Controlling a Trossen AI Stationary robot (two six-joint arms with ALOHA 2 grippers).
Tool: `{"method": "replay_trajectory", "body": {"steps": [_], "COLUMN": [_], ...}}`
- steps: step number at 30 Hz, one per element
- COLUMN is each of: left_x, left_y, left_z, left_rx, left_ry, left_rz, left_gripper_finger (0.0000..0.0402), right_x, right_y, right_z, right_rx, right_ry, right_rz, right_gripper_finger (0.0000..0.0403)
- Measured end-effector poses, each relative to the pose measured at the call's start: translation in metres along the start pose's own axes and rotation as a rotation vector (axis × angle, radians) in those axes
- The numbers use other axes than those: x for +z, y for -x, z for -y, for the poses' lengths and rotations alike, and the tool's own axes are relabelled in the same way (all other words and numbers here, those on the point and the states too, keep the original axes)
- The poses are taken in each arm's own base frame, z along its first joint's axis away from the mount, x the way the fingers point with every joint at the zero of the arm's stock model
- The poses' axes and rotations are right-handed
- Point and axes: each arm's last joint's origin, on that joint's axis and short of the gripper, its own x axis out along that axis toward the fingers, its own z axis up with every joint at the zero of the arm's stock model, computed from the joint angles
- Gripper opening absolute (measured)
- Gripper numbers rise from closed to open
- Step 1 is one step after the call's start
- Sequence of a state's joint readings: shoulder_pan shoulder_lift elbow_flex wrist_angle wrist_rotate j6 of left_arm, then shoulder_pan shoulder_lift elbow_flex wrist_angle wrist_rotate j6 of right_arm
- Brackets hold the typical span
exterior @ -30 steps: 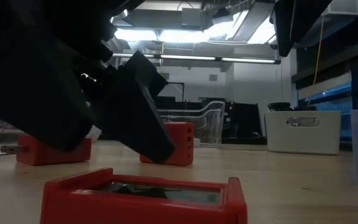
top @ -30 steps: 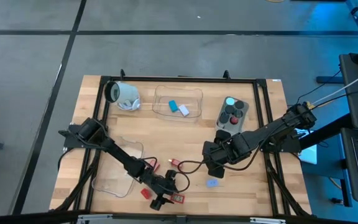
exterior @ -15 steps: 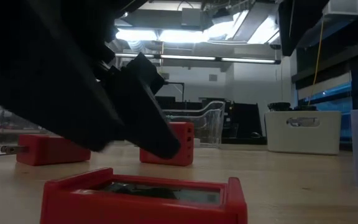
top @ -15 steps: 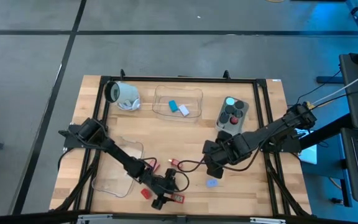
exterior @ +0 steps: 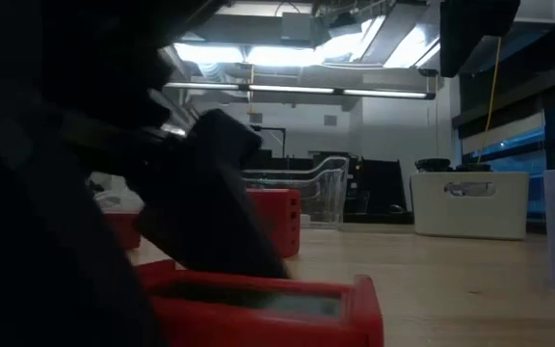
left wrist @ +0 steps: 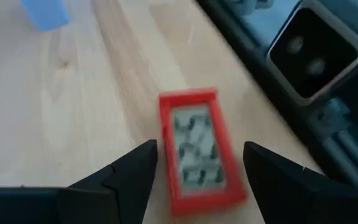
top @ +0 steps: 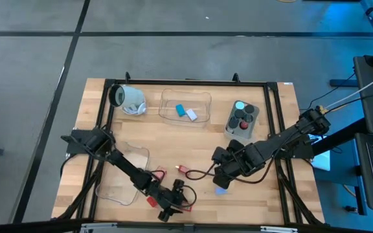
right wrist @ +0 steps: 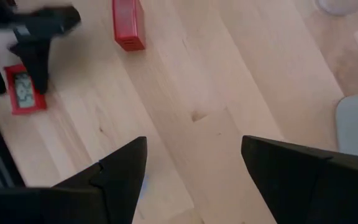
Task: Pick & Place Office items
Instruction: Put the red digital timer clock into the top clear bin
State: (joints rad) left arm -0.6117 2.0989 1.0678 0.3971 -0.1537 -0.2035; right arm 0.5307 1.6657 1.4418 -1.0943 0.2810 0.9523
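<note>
A flat red-framed piece [left wrist: 197,146] lies on the wooden table near its front edge and also shows in the low view [exterior: 258,308]. My left gripper [top: 173,204] is open just above it, one finger on each side [left wrist: 194,168], touching nothing that I can see. My right gripper [top: 220,183] is open and empty over a small blue piece [top: 220,191], which its fingers partly hide. Red blocks lie at the left gripper's side [top: 151,200], by the tray [top: 157,173] and further to the right [top: 181,169].
At the far side, a white mug [top: 129,98] lies on its side. A clear tray [top: 185,107] holds a teal and a pale piece, and a grey tub [top: 241,120] holds round knobs. Another clear tray [top: 122,176] is at the left. A black cable [top: 199,171] crosses the middle.
My left gripper has moved only a little and still stands over the red-framed piece. My right gripper has gone toward the near edge and now covers part of the blue piece. No piece has moved.
</note>
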Motion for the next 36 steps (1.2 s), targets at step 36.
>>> {"method": "replay_trajectory", "body": {"steps": [36], "left_x": [0.082], "left_y": [0.16], "left_z": [-0.045], "left_rx": [0.528], "left_ry": [0.099], "left_rz": [-0.091], "left_gripper_finger": [0.015], "right_x": [-0.012], "right_y": [0.005], "right_z": [-0.01], "right_rx": [0.015], "right_ry": [-0.014], "right_rz": [0.025], "right_gripper_finger": [0.0265]}}
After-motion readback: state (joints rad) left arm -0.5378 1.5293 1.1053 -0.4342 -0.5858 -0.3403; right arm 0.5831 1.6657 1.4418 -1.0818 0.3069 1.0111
